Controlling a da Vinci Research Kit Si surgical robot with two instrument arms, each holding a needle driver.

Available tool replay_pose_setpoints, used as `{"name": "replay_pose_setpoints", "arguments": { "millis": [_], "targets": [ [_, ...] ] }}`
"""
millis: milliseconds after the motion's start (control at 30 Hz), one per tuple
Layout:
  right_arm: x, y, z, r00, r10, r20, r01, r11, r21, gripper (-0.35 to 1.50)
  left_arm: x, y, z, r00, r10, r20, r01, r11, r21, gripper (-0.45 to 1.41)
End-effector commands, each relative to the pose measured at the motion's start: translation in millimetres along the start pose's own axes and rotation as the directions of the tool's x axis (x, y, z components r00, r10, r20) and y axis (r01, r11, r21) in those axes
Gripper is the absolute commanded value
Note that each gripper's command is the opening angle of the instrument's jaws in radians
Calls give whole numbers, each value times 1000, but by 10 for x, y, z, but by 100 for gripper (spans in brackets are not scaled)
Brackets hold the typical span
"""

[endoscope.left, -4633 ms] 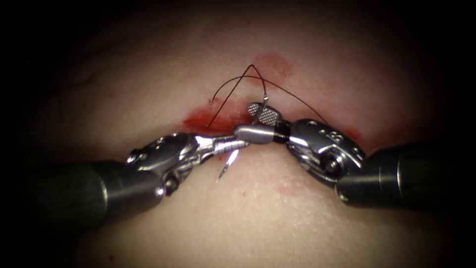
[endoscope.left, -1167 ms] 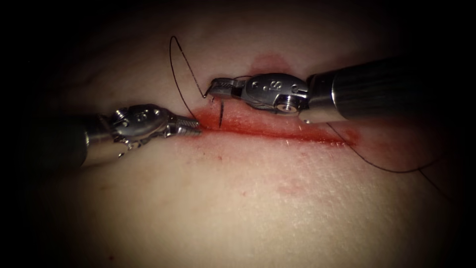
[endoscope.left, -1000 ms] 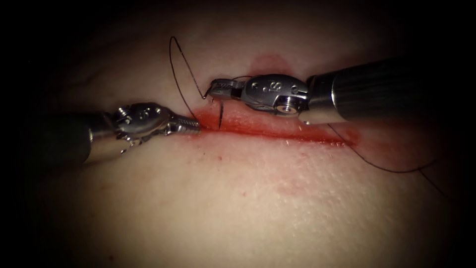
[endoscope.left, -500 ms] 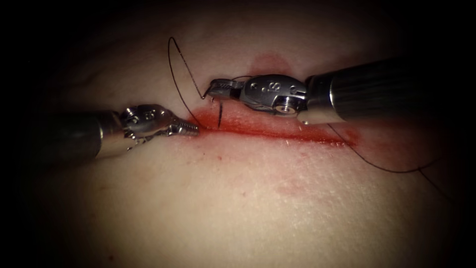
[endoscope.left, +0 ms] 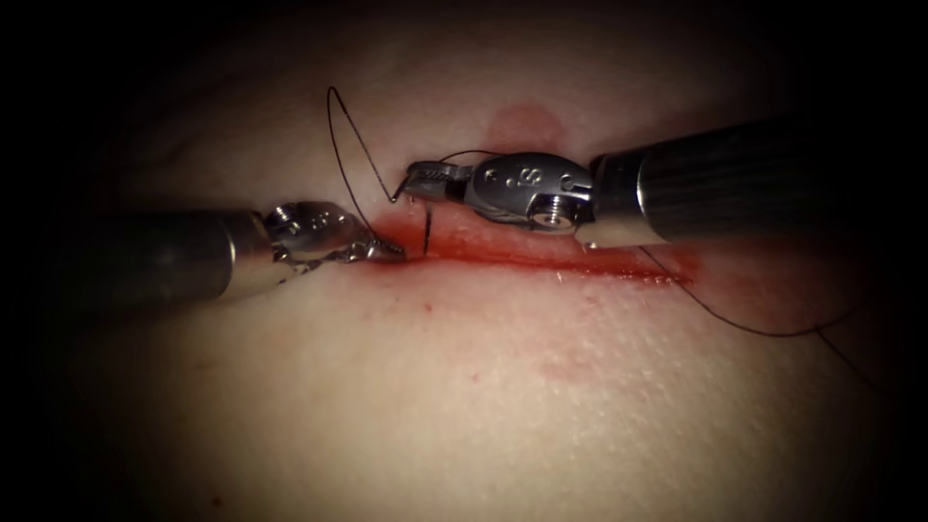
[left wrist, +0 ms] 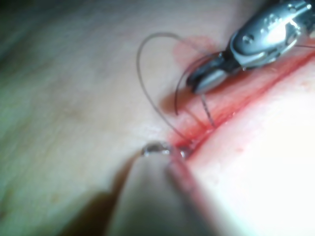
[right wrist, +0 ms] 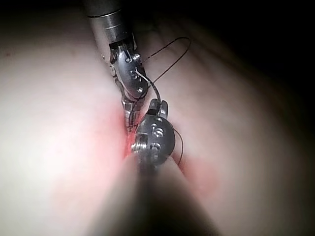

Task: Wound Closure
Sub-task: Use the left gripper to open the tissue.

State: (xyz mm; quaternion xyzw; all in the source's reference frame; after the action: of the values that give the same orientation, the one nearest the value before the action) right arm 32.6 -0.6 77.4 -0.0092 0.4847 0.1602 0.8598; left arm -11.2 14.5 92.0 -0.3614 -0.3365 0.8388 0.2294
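Right tool (endoscope.left: 418,181) enters from the right of the endoscope frame, shaft running to the upper right, tip sitting just above the left end of the cut (endoscope.left: 541,259). Its jaws are closed on the needle (endoscope.left: 427,230), gripped near the upper, thread end of its curve. The needle arcs out of the jaws to the left; whether the point is actually inside the tissue cannot be told. The dark, near-vertical sliver beneath the jaws is a mark on the tissue (endoscope.left: 503,387).

Thread (endoscope.left: 340,155) leaves the jaws, rises in a tall narrow loop toward the upper left of the frame, then drops back to the left end of the cut. A second run of thread crosses the tissue at the right of the frame, below the right shaft.

Left tool (endoscope.left: 387,252) comes in from the left at mid-height, tip resting at the left end of the cut, just left of the dark mark. Jaws look closed, narrow; holding nothing visible.

Red fluid (endoscope.left: 619,271) lines the cut, which runs left to right across the centre.

Left wrist view: right tool (left wrist: 204,81) with needle (left wrist: 207,110) arcing out, thread (left wrist: 142,93) looping beside it.
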Motion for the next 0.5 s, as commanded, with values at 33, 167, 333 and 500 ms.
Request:
{"name": "replay_pose_setpoints", "arguments": {
  "millis": [33, 167, 333, 500],
  "targets": [
    [-8, -6, 9, 1000, -6, -2, 6, 1000, -5, -35, -1, -3, 8, 1000, 2, -3, -2, 1000, 4, -34],
    [-15, -11, 11, 1000, -24, -10, 24, 1000, -11, -35, 3, -3, 7, 1000, 0, -17, 1, 999, 38, -35],
    [-16, -13, 11, 999, -36, -20, 36, 999, -23, -35, -3, -2, 15, 1000, 0, 6, -1, 998, 57, -35],
    [-20, -19, 13, 997, -64, -35, 62, 997, -50, -35, -11, 4, 18, 1000, -2, 22, 1, 999, 50, -33]
  ]
}}
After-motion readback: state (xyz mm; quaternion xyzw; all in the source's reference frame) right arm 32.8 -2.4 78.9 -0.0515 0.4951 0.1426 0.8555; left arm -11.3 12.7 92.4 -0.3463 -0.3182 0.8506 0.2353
